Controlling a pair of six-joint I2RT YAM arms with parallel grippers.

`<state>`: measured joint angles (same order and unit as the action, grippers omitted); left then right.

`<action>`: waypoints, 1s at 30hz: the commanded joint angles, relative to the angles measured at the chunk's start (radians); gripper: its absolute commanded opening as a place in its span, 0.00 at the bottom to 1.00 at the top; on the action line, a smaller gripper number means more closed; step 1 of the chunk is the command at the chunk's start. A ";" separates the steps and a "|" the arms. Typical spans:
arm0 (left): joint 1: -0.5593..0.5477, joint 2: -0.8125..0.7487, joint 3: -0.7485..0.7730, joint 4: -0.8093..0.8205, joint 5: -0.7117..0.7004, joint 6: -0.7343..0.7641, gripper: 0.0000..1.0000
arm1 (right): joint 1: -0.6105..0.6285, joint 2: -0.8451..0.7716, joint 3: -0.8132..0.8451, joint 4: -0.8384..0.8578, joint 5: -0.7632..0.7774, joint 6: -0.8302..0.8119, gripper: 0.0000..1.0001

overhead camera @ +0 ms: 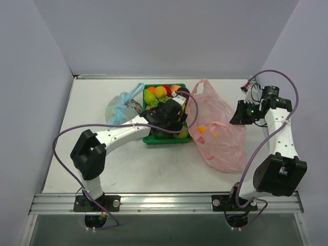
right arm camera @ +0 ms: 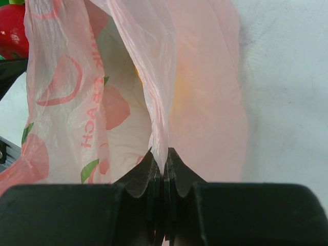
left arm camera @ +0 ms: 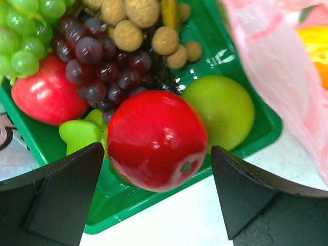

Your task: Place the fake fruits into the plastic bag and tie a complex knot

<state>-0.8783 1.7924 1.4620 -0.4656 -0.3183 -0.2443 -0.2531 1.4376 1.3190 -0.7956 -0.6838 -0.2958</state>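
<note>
Red apple (left arm camera: pixel 156 139) lay in the tray (left arm camera: pixel 256 128), between the wide-spread fingers of the left claw (left arm camera: pixel 157 154), neither touching it. Beside the tray, the right claw (right arm camera: pixel 164 165) was pinched shut on a fold of the pink bag (right arm camera: pixel 200 102).

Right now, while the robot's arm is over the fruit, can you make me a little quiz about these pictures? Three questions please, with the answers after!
1. True or false: the left gripper is shut tight on the red apple.
2. Fill the gap: the purple grapes lie in the ____ tray.
3. Pick one: what is the right gripper pinching? A the pink bag. B the purple grapes. C the tray.

Key
1. False. The left gripper is open, with one finger on each side of the red apple and a gap to each.
2. Green.
3. A. The right gripper is shut on a fold of the pink bag.
</note>
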 commanded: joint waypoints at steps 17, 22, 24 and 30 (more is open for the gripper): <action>0.024 -0.013 0.077 -0.041 -0.013 -0.130 0.89 | 0.009 -0.025 -0.012 -0.016 0.000 -0.020 0.00; 0.022 -0.096 0.063 0.034 0.053 -0.058 0.78 | 0.009 -0.023 -0.018 -0.016 0.001 -0.023 0.00; 0.022 -0.099 0.072 0.036 0.061 -0.049 0.71 | 0.008 -0.025 -0.020 -0.016 0.000 -0.023 0.00; 0.016 -0.119 0.133 0.110 0.165 -0.035 0.72 | 0.009 -0.023 -0.021 -0.017 -0.005 -0.025 0.00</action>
<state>-0.8593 1.7069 1.5288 -0.4534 -0.2401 -0.2993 -0.2531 1.4376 1.3079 -0.7952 -0.6838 -0.3107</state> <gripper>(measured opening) 0.898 0.029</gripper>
